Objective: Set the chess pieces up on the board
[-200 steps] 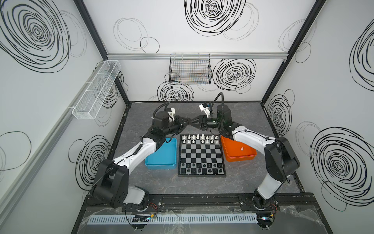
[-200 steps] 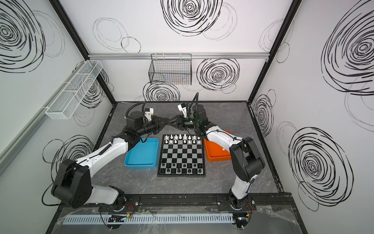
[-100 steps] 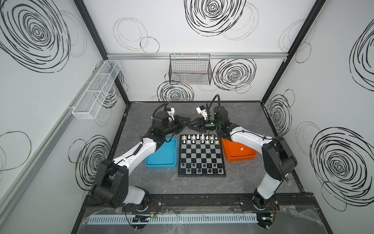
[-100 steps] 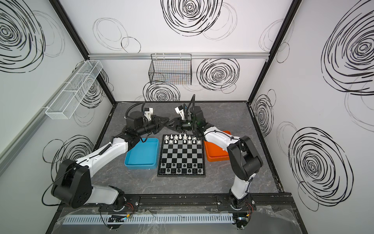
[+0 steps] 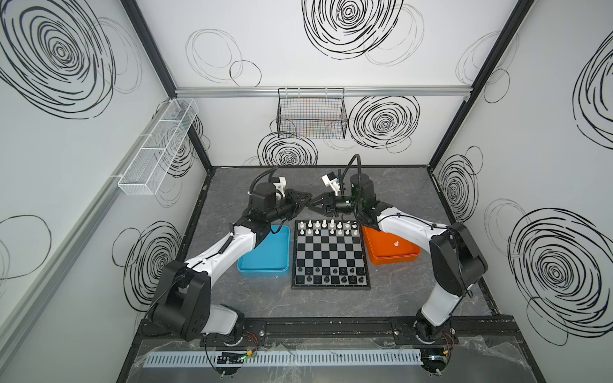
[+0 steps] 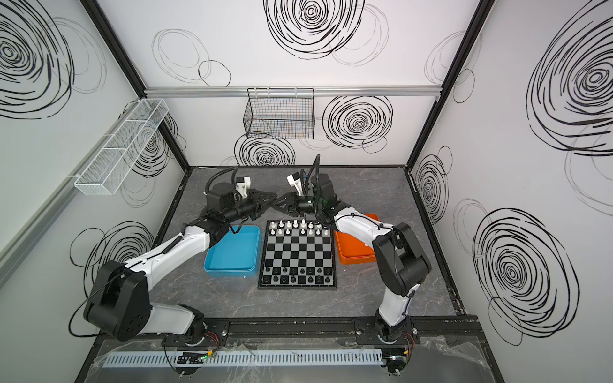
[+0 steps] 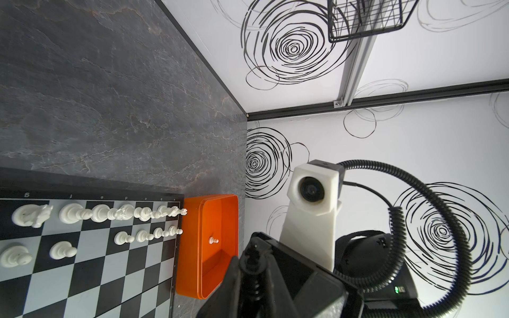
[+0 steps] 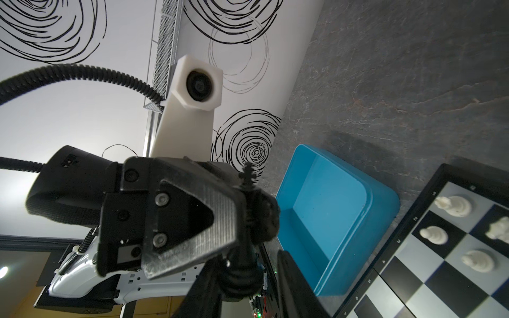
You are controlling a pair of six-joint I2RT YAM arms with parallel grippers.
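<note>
1. Meeting tip to tip at 12 o'clock of the board, above the table, the left end effector and the right end effector read as one dark knot in both top views. What sits between them is too small to tell there.
2. Only the right wrist view shows it. The left end effector is clenched on a black king, whose cross-topped head stands clear. The right end effector's own fingers stand apart on either side of the king's base, and I cannot tell whether they touch it.
3. The left wrist view shows the white side close up: seven back-row pieces and six pawns are in frame, with one square bare among the pawns.
4. Counted in a top view:
   - There is one board and two trays, the blue tray at its 9 o'clock and the orange tray at its 3 o'clock.
   - One white pawn lies in the orange tray.
   - The white chess pieces stand in the two rows at 12 o'clock.
   - The black chess pieces stand in the two rows at 6 o'clock.
5. Small letters g, f, e, d, c, b, a run along the board's frame in the left wrist view. The figures on the side frame in the right wrist view are too turned to read.
</note>
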